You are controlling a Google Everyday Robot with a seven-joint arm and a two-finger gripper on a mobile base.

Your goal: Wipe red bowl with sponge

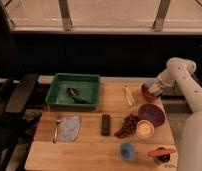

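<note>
Red bowl [145, 95]: dark red-brown, small and deep, at the far right of the wooden table [84, 150], close to its back edge. A pale banana [128, 95] lies just beside it on the left, and the purple plate [151, 114] sits just in front.

Sponge [154, 88]: yellow with a blue layer, sitting in the mouth of the bowl, right at the tip of my gripper.

Gripper [159, 85]: reaching in from the right, directly over the bowl and against the sponge. I cannot tell whether it is clamped on the sponge or only resting on it.

Step in hand, as I judge it: the wiping itself, with the sponge in or at the bowl.

Hazards:
- Bowl is light and unanchored. A sideways stroke could drag it into the banana or onto the plate, or toward the back edge.
- Pressing on one side of the rim could tip it.
- If my hold on the sponge is loose, it may stay behind in the bowl while I sweep.
- Too shallow a reach would brush only the rim, leaving the inside unwiped.
</note>
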